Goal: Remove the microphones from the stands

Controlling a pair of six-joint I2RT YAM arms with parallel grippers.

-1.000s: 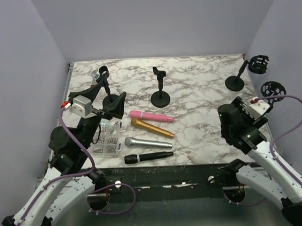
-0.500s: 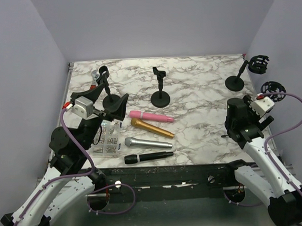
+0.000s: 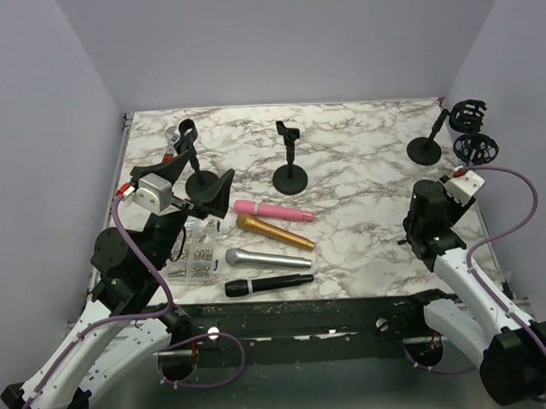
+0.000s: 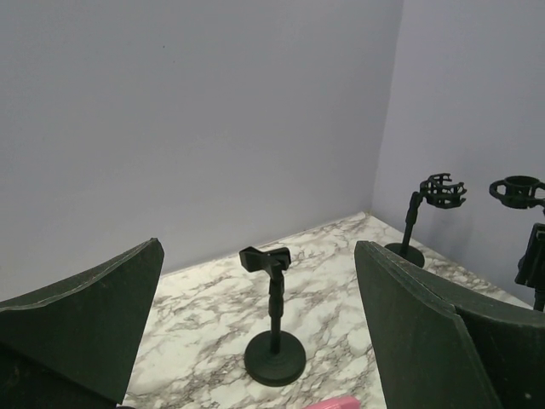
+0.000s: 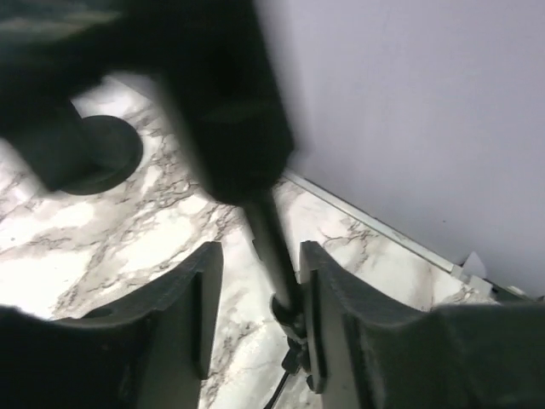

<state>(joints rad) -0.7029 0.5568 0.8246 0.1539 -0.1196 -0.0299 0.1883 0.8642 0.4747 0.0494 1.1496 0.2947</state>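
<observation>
Fingers on the right arm (image 5: 183, 298) are straddling a stand rod (image 5: 271, 247), apart (left fingers (image 4: 85, 315) are gaping wide).

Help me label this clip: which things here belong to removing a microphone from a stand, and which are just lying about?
Job: left stand, middle stand, right stand, shock-mount stand by the right gripper; pink microphone, gold microphone, silver microphone, black microphone, all lying off the stands.
Lying about: clear parts box.

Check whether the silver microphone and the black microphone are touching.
Apart. The top view shows a strip of bare marble between the silver microphone and the black microphone along their whole length.
</observation>
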